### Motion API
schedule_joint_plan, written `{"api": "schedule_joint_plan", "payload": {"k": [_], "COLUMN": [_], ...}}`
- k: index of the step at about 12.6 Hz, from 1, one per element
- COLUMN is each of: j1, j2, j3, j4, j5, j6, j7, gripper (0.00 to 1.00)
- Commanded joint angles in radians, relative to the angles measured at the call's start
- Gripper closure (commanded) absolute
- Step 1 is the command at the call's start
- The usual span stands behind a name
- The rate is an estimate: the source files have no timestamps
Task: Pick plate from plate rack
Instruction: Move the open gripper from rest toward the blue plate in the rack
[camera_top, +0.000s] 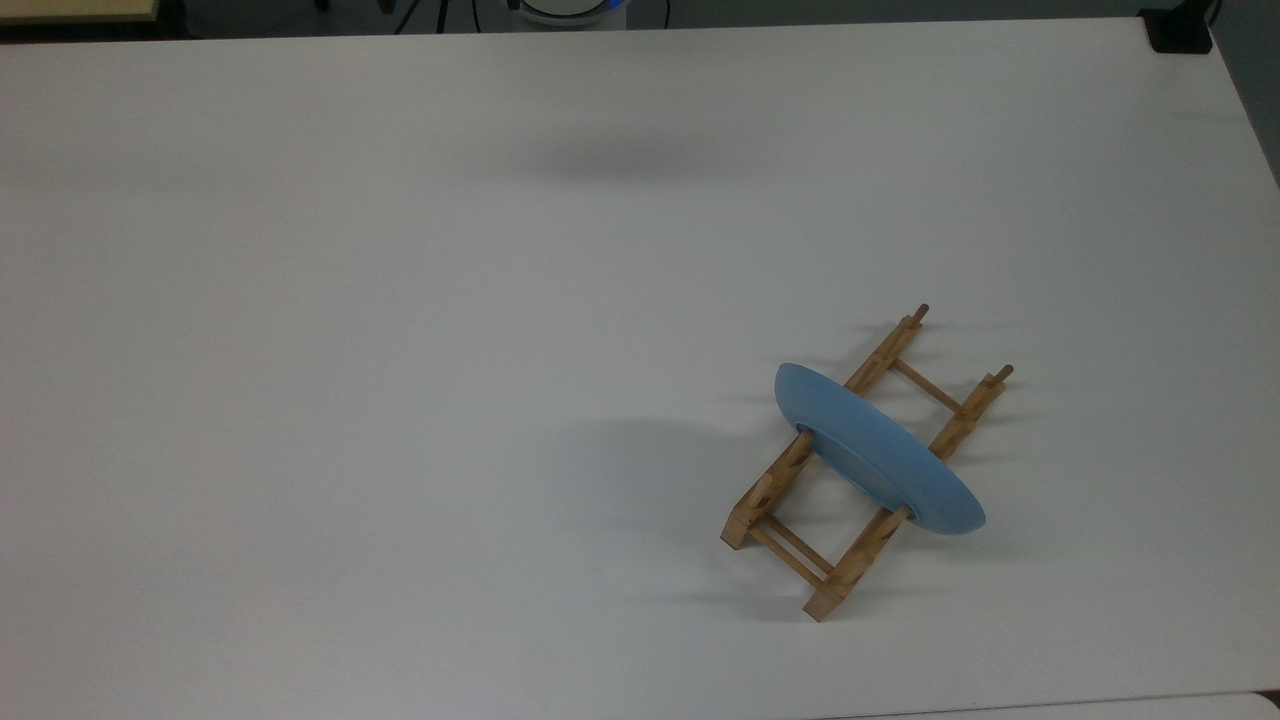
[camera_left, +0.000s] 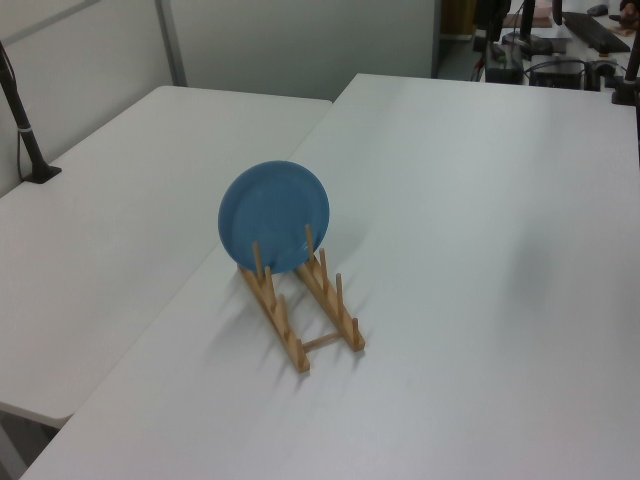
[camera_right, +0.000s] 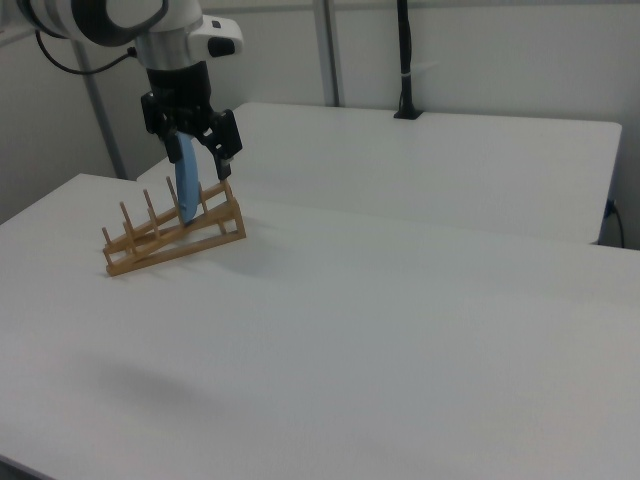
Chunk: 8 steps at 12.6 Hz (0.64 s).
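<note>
We see the plate (camera_top: 880, 460) standing on edge in the plate rack (camera_top: 780, 545), low and right of centre in the top view, on the white counter (camera_top: 400, 350). In the right view's upper left, the pincer (camera_right: 200, 162) only lines up with the plate's top rim, well away from it, its fingers apart (nothing between them), not clamped on it.

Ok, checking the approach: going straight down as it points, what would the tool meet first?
Likely the bare white table top, away from the round light-blue glossy plate in the light-brown wooden rack; the tool only overlaps the plate in the right view, and the top view shows no tool above it.
</note>
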Motion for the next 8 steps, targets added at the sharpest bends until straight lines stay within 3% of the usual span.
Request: {"api": "schedule_joint_plan", "payload": {"k": [1,5,8], "j1": [0.003,0.010,0.073], "j2": [-0.017,0.041,0.071], "j3": [-0.001,-0.001,0.017], "j4": [-0.017,0.010,0.033], "j5": [0.017,-0.003,-0.038], "j6": [-0.013,-0.007,0.115], "j7": [0.002,-0.177,-0.154], "gripper": [0.00,0.00,0.00]}}
